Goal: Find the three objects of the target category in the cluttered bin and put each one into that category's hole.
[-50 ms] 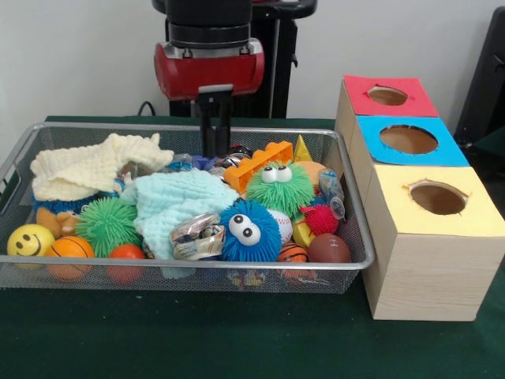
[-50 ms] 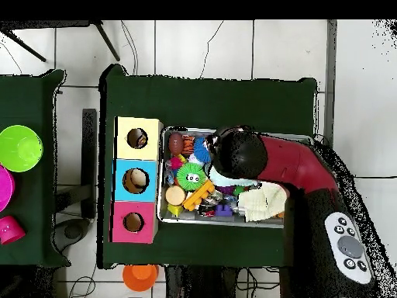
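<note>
- Hovering at the bin's (image 1: 24, 146) near side, your gripper (image 1: 214, 146) looks narrow and empty.
- Targets lie buried; cloths (image 1: 177, 201) may snag.
- Watch the holes (image 1: 438, 197) alongside.

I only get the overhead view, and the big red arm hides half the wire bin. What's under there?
Observer: A yellow smiley-face ball sits in a corner of the metal mesh bin, beside an orange basketball-pattern ball.
Operator: Where's the gripper?
Observer: The gripper hangs over the bin's near side, by a blue spiky ball.
Operator: Are those coloured squares flat?
Observer: No, they top light wooden boxes standing beside the bin.
</note>
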Tool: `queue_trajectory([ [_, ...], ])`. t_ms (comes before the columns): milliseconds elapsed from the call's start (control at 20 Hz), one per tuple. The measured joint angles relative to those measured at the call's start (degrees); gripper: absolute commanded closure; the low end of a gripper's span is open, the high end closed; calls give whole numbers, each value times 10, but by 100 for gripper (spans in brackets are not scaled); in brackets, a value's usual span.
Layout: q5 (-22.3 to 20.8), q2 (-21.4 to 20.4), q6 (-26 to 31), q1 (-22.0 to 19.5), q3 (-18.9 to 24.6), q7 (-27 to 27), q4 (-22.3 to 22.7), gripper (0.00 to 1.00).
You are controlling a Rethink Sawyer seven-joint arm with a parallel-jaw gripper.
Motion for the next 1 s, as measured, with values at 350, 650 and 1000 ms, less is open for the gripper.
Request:
queue_trajectory([
  [350,-7,2,-3,-8,39,0,6,100],
  [650,-8,2,-22,-26,89,0,12,100],
  [1000,-28,2,-29,-33,111,0,13,0],
])
